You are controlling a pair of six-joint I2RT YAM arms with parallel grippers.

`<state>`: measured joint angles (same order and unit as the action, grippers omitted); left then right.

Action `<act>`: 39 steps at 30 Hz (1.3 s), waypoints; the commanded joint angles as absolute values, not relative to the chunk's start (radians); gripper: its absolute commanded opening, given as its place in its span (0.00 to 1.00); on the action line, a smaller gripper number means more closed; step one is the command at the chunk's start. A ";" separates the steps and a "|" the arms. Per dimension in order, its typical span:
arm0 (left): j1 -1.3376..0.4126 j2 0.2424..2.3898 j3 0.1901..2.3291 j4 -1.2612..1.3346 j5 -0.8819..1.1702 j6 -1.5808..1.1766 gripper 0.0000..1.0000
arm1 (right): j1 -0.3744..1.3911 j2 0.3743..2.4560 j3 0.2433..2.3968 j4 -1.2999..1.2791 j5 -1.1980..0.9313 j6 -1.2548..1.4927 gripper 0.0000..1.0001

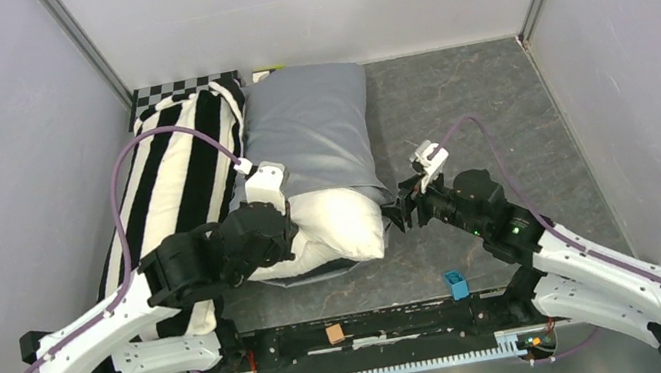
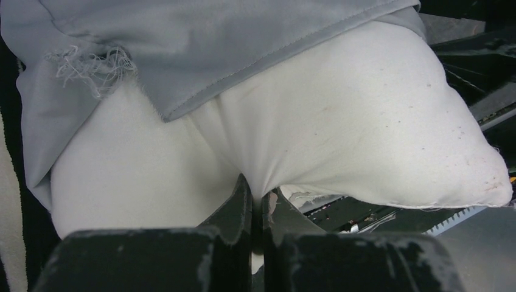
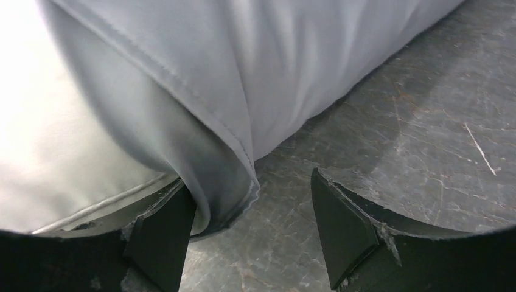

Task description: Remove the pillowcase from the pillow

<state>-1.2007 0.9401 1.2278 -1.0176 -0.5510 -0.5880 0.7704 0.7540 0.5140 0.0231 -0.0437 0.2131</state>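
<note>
The white pillow (image 1: 338,226) lies mid-table, its far part still inside the light blue-grey pillowcase (image 1: 312,129). Its bare near end sticks out. My left gripper (image 1: 286,232) is shut on a pinch of the pillow's white fabric (image 2: 341,134), just below the pillowcase's frayed open hem (image 2: 201,55). My right gripper (image 1: 399,213) is open at the pillow's right side. In the right wrist view the pillowcase's hemmed corner (image 3: 234,182) hangs between the open fingers (image 3: 161,234), against the left one, with the pillow (image 3: 55,152) to the left.
A long black-and-white striped pillow (image 1: 169,183) lies along the left side, beside the grey one. A checkerboard (image 1: 179,90) lies at the back left. The grey mat (image 1: 486,110) stretches to the right. A rail (image 1: 360,328) with small blue and orange blocks runs along the near edge.
</note>
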 commanded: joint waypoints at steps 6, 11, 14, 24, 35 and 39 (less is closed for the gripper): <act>-1.200 0.890 1.309 -0.944 -0.536 -0.593 0.02 | 0.772 1.064 0.562 0.257 0.303 0.197 0.77; -1.201 0.880 1.323 -0.952 -0.526 -0.593 0.02 | 0.713 1.282 0.690 0.280 0.407 0.211 0.77; -1.201 0.872 1.327 -0.965 -0.524 -0.596 0.02 | 0.622 1.388 0.760 0.287 0.355 0.234 0.77; -1.200 0.873 1.297 -0.961 -0.470 -0.617 0.02 | 0.457 1.676 1.108 0.145 0.126 0.219 0.77; -1.201 0.958 1.204 -0.823 -0.395 -0.600 0.02 | 0.432 1.270 0.879 0.021 -0.142 0.207 0.86; -1.200 1.020 1.154 -0.744 -0.347 -0.601 0.02 | 0.418 1.149 0.795 -0.086 -0.207 0.239 0.87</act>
